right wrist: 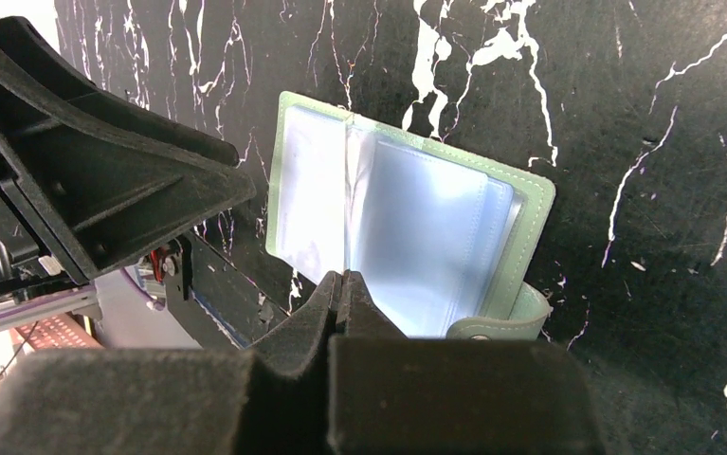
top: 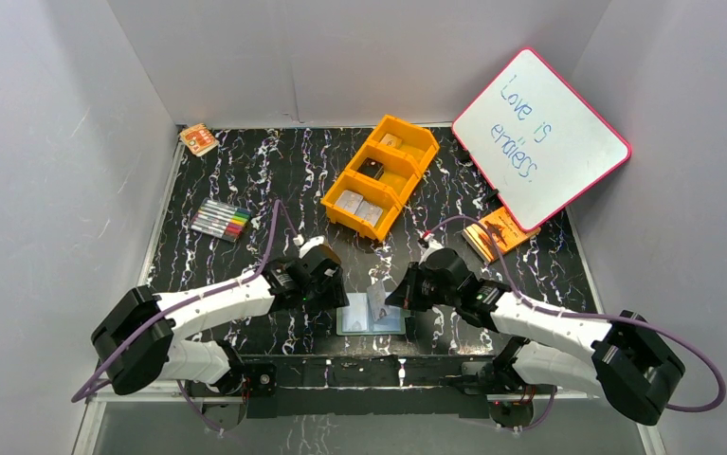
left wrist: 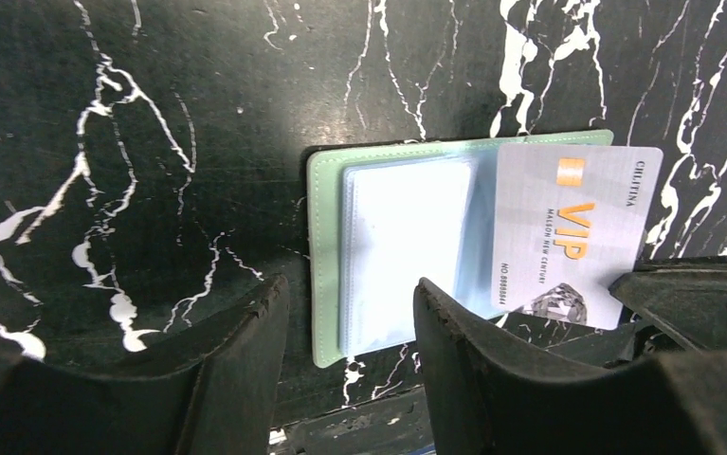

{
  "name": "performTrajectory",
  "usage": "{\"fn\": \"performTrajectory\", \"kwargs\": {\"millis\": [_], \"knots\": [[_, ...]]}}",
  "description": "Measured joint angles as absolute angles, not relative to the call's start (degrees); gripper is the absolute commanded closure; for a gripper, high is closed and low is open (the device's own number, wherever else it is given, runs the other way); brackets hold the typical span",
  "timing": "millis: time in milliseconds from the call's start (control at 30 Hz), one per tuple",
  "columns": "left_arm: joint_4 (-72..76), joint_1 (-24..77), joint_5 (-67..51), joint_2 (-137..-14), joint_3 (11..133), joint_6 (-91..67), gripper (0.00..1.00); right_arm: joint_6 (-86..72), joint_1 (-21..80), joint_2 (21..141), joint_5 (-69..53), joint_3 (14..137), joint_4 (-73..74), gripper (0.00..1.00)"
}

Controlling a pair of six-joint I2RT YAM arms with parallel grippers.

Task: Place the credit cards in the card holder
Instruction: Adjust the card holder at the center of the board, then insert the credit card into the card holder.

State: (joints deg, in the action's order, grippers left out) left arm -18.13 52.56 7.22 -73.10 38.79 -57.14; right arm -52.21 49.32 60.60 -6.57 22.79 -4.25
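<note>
— How is the card holder (top: 354,322) seen?
— Grey-green, laid open at six o'clock on the table (top: 245,190), its pale blue pockets exposed.
— And the grippers?
— The left gripper (left wrist: 350,289) is held half apart, empty. The right gripper (right wrist: 340,284) is closed on a silver VIP card (left wrist: 568,227).

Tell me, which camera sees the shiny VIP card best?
The left wrist view: the card faces it, so the VIP lettering and gold chip are readable. The top view shows only a tiny pale sliver above the holder. The right wrist view does not clearly show it.
</note>
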Motion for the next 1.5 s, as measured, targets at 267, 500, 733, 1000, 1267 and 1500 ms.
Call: {"fn": "performTrajectory", "kwargs": {"millis": [267,500,733,1000,1267,1500], "knots": [[-15.1,52.6,4.5,-73.8,38.7,-57.5,0.57,-52.6,49.3,60.9,-6.5,22.1,-5.8,1.0],[-14.9,52.6,4.1,-75.6,38.7,-57.9,0.61,-52.6,49.3,61.3,-7.3,21.4,-6.1,1.0],[-15.7,52.6,5.2,-75.7,38.7,-58.5,0.63,-52.6,49.3,63.2,-8.3,21.4,-6.2,1.0],[-17.4,52.6,6.5,-76.6,38.7,-58.8,0.67,-53.5,49.3,63.5,-9.2,21.4,-6.2,1.0],[-18.3,52.6,7.1,-77.1,38.2,-59.1,0.68,-54.5,49.3,61.7,-9.3,21.0,-5.3,1.0],[-18.4,52.6,7.2,-77.6,37.9,-59.2,0.69,-55.2,49.3,61.2,-10.0,20.8,-4.4,1.0]]}}
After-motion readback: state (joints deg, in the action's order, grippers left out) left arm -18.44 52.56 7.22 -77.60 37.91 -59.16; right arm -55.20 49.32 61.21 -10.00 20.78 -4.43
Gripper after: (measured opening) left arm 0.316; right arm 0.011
